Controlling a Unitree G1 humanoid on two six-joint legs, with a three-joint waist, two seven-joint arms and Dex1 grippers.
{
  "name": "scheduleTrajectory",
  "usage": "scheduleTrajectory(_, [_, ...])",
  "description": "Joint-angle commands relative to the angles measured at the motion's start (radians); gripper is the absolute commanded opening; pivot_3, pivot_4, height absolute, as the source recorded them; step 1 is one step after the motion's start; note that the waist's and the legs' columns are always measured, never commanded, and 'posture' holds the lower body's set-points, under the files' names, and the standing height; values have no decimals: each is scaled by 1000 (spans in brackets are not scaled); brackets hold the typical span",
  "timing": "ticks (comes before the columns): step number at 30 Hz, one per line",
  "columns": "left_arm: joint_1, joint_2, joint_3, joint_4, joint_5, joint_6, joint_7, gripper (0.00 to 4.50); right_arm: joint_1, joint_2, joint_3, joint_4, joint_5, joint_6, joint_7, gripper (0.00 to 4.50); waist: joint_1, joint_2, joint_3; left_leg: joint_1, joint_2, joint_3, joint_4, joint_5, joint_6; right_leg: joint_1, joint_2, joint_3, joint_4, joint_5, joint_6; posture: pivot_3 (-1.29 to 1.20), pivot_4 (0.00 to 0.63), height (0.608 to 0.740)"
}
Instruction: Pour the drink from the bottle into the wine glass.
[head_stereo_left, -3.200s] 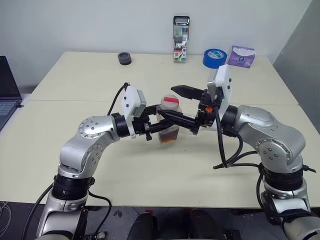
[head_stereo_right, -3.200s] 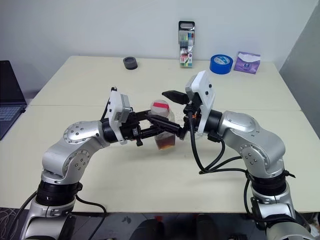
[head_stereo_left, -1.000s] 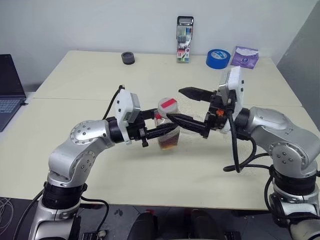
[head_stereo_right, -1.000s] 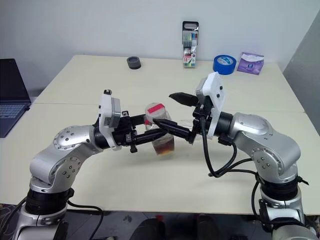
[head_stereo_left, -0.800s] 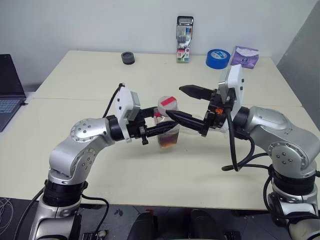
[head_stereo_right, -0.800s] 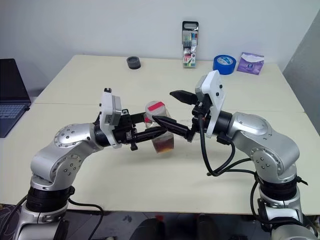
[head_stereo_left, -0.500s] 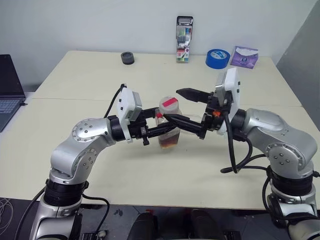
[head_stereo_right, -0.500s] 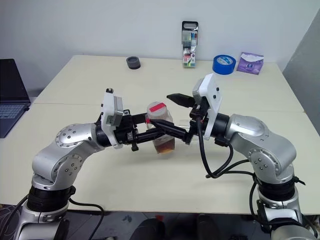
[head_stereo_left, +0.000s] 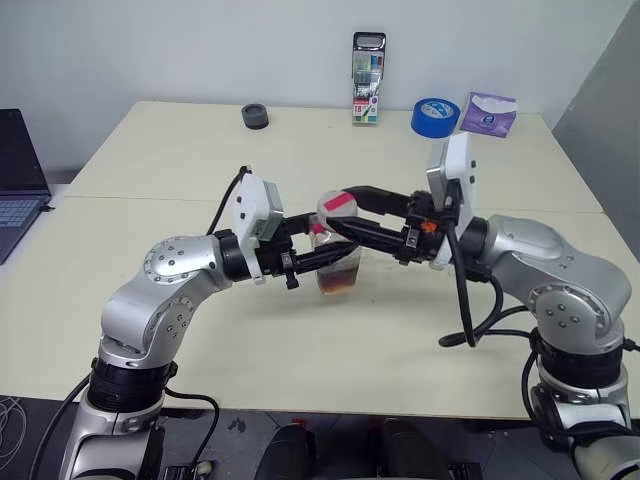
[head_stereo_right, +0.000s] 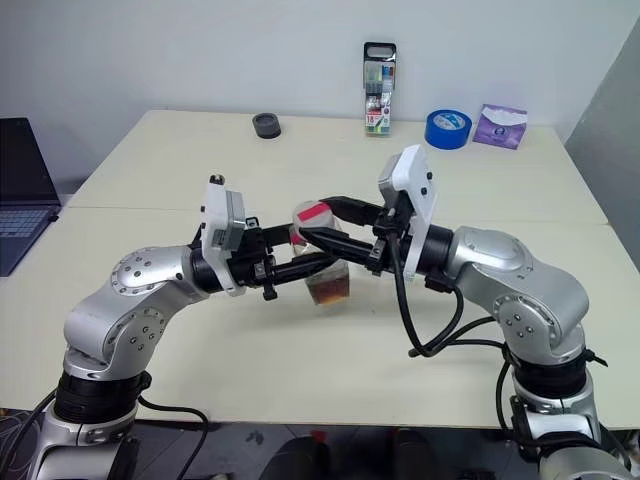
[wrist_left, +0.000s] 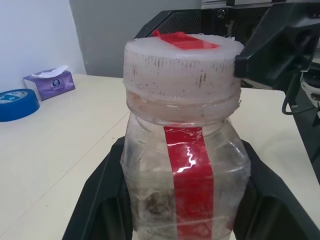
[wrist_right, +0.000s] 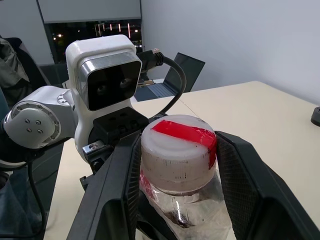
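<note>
Two grippers on one bottle (head_stereo_left: 337, 252) here, right at the middle of the cream table (head_stereo_left: 300, 380), held up clear of the surface between the two arms. It's the small clear plastic one, upright, a red label strip running down its wall and a white cap (wrist_right: 178, 149) with a red patch on top. Down at the bottom, a little dark red-brown drink (head_stereo_left: 337, 283) shows through the wall.

The left gripper (head_stereo_left: 318, 254) comes in level from the robot's left, its two black fingers clamped narrow on the bottle's body below the neck; the left wrist view has those fingers hugging both sides of the clear wall. The right gripper (head_stereo_left: 350, 208) reaches in level from the other side, higher up, one black finger on each side of the cap. In the right wrist view the pads sit very close against the cap's ribbed rim, but whether they press it or leave a sliver of gap, I cannot tell.

Along the far edge of the table: a small dark round piece (head_stereo_left: 255, 116) over to the left, a tall marker pack (head_stereo_left: 367, 78) standing upright in the middle, a roll of blue tape (head_stereo_left: 434, 117) to its right, a purple tissue pack (head_stereo_left: 485, 113) just beside that. A laptop (head_stereo_left: 20, 175) sits off at the left edge.
</note>
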Motion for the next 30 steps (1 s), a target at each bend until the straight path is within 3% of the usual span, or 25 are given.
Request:
scheduleTrajectory(1, [-20,-4,6,-26,-3,-19,-1,2008,-49,-11,-18,15,5,-23,15,1851,-1,0,0,0,0,0,0,0,0,0,0,0,0,0,0,0,150,740])
scheduleTrajectory(5, [-15,5,-4,-54,-42,3,-33,2008,-133,-97,-2,187,-22,-82,231,1851,-5,0,0,0,0,0,0,0,0,0,0,0,0,0,0,0,150,740])
scheduleTrajectory(10, [9,35,-8,-151,-161,63,-94,2008,-305,-167,114,489,-136,-261,582,1851,-13,0,0,1,0,0,0,0,1,0,0,0,-1,0,0,0,150,740])
scheduleTrajectory(15, [-3,46,2,-162,-203,88,-94,2008,-348,-191,163,582,-180,-319,735,1851,-11,0,0,0,0,0,0,0,1,0,0,0,-1,0,0,0,150,740])
scheduleTrajectory(17, [-7,49,6,-149,-189,82,-93,2008,-334,-207,151,579,-173,-291,732,1851,-10,0,0,0,0,0,0,0,0,0,0,0,-1,0,0,0,150,740])
scheduleTrajectory(25, [5,43,18,-85,-86,16,-61,2008,-142,-327,40,391,-118,-173,650,4480,2,0,0,-1,0,0,0,0,0,1,-1,-1,-4,0,0,0,150,740])
scheduleTrajectory(30, [-5,1,11,-43,-38,-27,-20,2008,-42,-292,-42,210,-38,-80,472,4480,-6,0,0,-1,0,0,-1,0,0,0,0,0,-2,0,0,0,150,740])
